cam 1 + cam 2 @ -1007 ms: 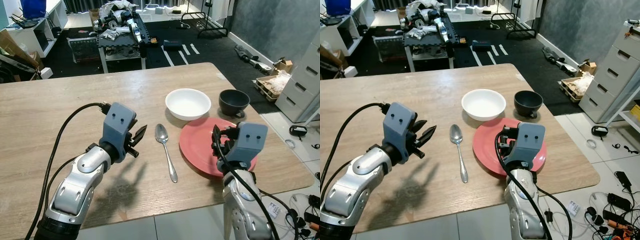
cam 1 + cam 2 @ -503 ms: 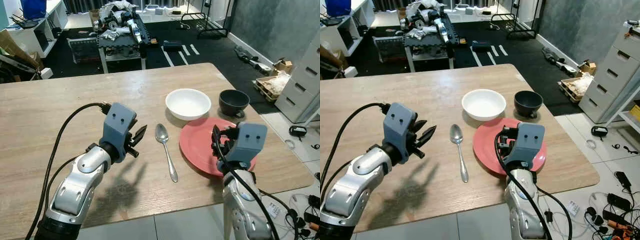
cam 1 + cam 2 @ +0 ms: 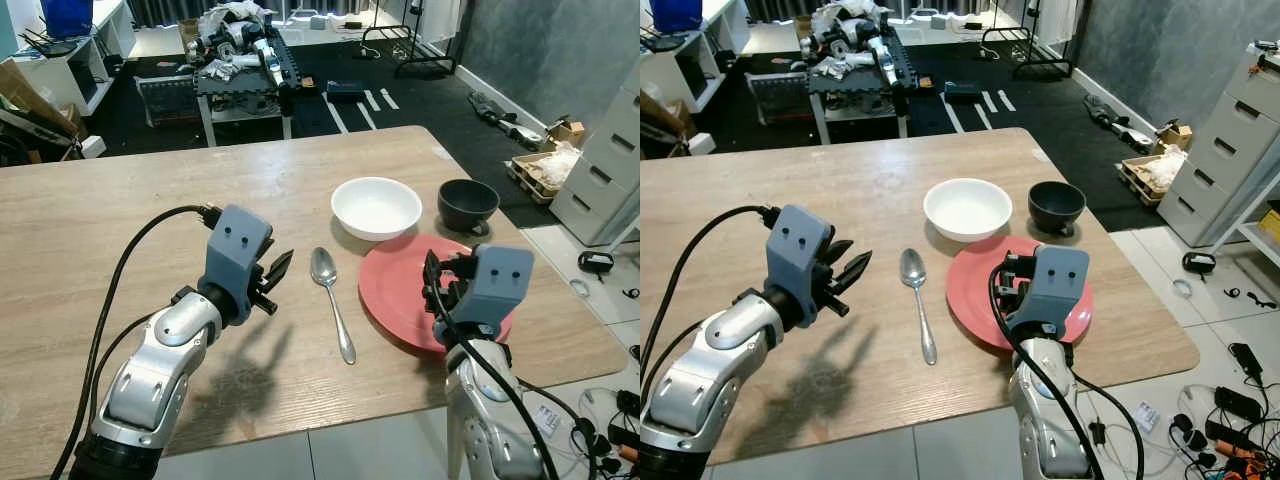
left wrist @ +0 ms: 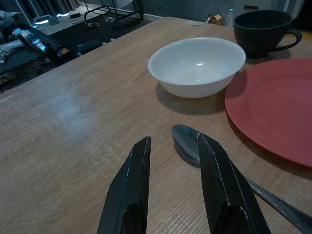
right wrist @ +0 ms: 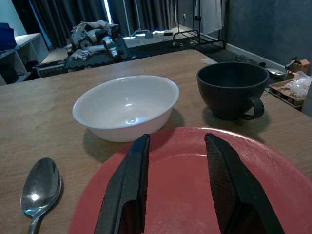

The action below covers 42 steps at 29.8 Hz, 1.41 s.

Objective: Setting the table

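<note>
A light wooden table [image 3: 120, 210] fills the near part of the scene. Beyond it the floor is dark carpet [image 3: 330, 110], with pale tiles [image 3: 570, 250] along the right. A low grey bench [image 3: 245, 85] piled with robot parts stands far behind the table. White shelving [image 3: 75, 50] lines the far left, a grey drawer unit [image 3: 610, 170] the right. A dark grey wall [image 3: 550, 45] runs along the far right, with cables [image 3: 1230, 400] strewn on the near tiles.
</note>
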Motion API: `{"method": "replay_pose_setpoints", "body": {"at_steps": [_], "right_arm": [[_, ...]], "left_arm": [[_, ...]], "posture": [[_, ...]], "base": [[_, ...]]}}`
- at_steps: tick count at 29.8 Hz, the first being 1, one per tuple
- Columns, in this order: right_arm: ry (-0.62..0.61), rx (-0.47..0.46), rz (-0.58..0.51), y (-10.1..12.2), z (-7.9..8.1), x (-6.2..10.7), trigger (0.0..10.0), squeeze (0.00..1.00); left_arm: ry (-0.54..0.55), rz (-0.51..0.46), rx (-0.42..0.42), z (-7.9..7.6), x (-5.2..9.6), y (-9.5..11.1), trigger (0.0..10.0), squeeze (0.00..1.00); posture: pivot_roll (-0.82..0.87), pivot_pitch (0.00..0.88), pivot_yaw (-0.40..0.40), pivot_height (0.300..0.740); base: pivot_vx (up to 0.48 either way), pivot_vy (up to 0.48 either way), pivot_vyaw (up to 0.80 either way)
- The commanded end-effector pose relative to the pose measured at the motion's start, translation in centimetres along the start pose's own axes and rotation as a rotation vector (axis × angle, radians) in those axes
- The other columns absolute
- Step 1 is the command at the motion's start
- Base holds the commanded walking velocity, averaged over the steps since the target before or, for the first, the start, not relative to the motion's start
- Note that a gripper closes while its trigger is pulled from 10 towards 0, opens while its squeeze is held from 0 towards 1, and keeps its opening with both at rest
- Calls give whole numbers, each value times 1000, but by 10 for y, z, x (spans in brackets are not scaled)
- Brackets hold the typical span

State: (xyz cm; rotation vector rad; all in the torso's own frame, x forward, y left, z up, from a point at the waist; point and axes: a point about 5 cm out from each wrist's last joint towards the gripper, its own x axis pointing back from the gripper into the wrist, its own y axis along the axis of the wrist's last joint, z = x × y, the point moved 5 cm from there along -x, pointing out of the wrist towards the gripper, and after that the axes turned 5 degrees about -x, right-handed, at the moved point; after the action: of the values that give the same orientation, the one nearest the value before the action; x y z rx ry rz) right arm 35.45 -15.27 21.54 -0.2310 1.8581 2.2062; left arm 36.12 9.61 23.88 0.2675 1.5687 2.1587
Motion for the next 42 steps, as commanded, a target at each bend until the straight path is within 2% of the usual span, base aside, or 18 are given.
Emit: {"method": "replay_pose_setpoints", "body": {"at_steps": [1,42], "right_arm": [[2,0,10,-4,0,0,10000,0],[1,0,12,-4,0,1,10000,0]], "left_arm": [[4,18,10,2,1,-6,10000,0],[6,17,11,2,1,-6,10000,0]], "posture": [[95,105,136,740],[95,108,135,740]], "base": [[0,0,0],[0,0,0]]}}
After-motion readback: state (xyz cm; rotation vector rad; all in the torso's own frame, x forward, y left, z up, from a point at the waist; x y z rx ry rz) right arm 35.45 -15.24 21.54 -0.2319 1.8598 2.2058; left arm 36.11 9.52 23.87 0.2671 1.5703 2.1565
